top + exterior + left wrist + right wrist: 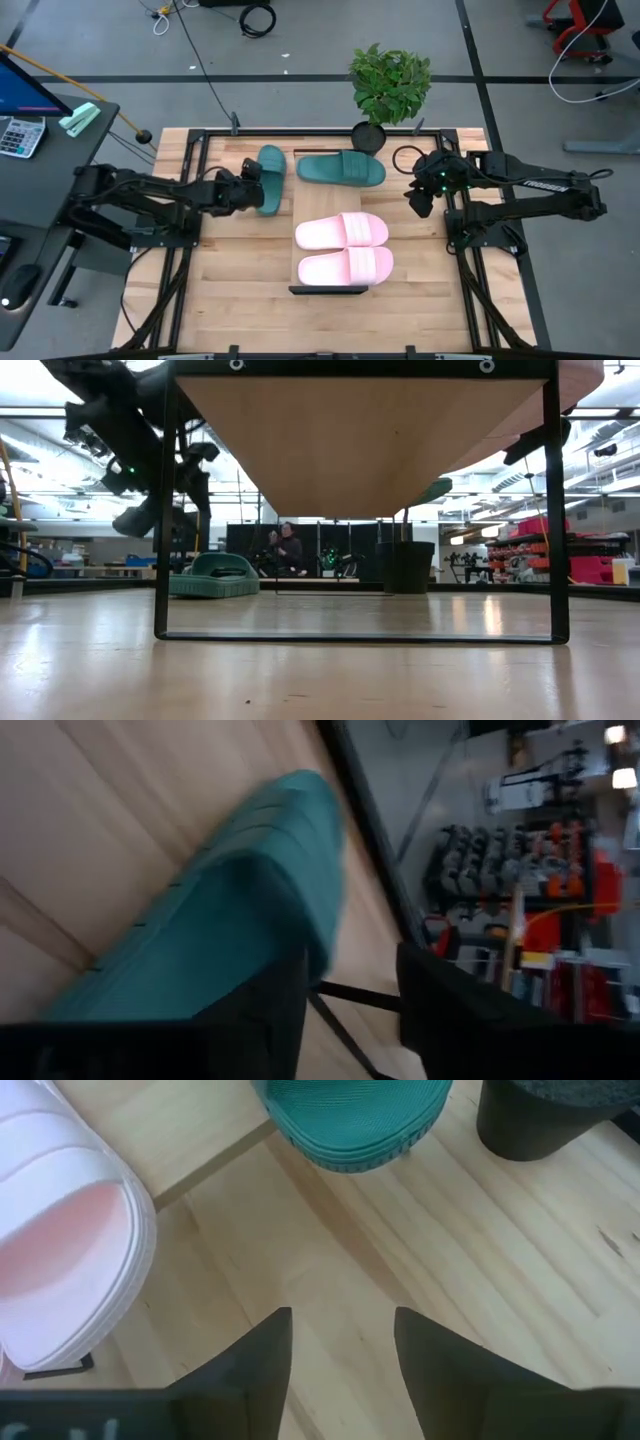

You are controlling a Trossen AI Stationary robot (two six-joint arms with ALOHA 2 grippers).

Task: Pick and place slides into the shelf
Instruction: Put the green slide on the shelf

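A dark teal slide [270,178] lies sole-down on the table left of the shelf [312,205]; it also shows in the low view [215,575]. My left gripper [248,190] is open at that slide's left side. In the left wrist view the slide [240,890] shows beyond one finger and the gap of the gripper [350,960] is empty. A second teal slide [340,168] lies across the shelf's far end. Two pink slides [342,232] [345,266] lie side by side on its near half. My right gripper [420,195] hangs open right of the shelf, over bare table [340,1350]. My left gripper is at the teal slide, slanting down from the table's left. I cannot tell whether it touches. Nothing sits between the two fingers. The slide lies flat on the table.
A potted plant [388,85] stands at the far edge in a dark pot [550,1120], just beyond the shelf. Dark metal framing [195,180] runs along the table's sides. The shelf board stands raised on thin dark legs [160,560]. Bare tabletop lies at near left and near right.
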